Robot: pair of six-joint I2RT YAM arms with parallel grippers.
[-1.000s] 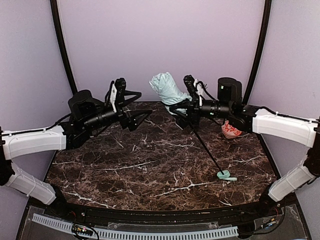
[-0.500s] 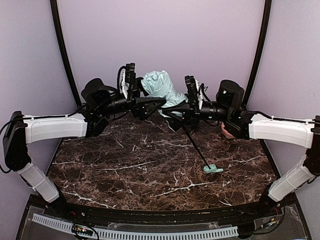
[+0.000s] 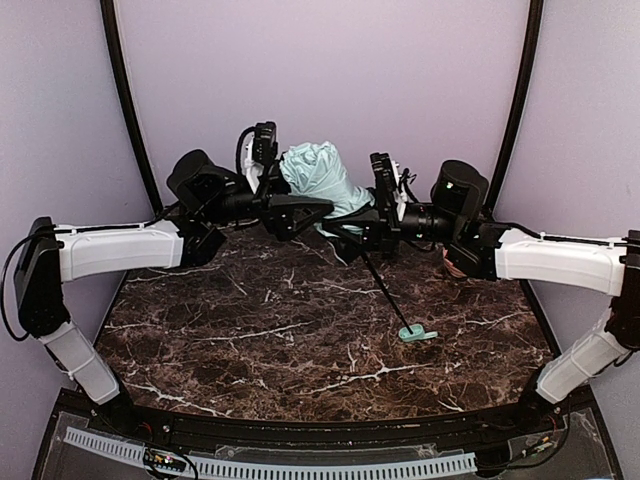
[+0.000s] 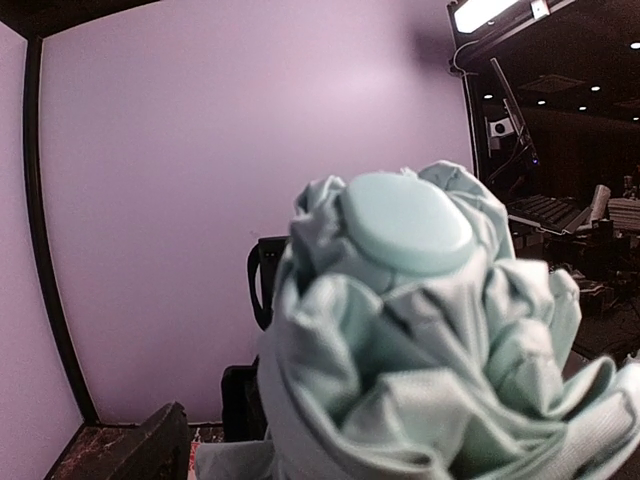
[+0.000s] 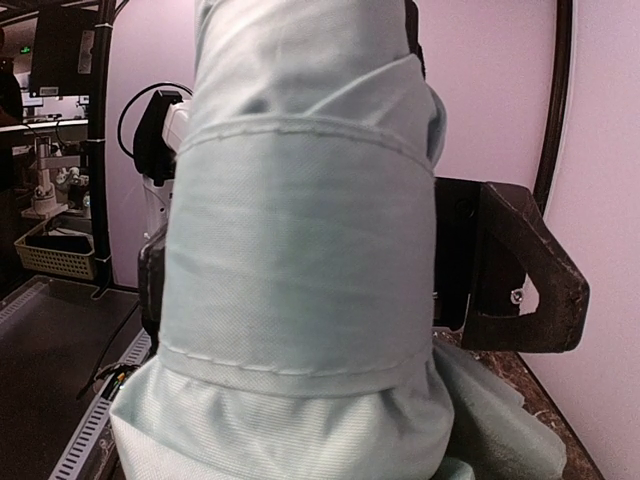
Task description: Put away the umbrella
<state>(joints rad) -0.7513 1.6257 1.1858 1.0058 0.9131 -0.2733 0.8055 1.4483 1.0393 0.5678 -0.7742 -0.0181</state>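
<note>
Dark marble table (image 3: 250, 330), lilac walls behind. Umbrella (image 3: 322, 172) is held mid-air at back centre, canopy bunched and folded, w/ its thin shaft (image 3: 385, 288) slanting down to the mint handle (image 3: 417, 333), which hangs above the marble. Right gripper (image 3: 360, 205) is clamped on the canopy fabric (its wrist cam shows cloth packed against one dark finger (image 5: 510, 270)). Left gripper (image 3: 300, 190) sits at the canopy's tip, jaws spread wide, gripping nothing; its cam looks straight at the round end cap (image 4: 405, 222).
</note>
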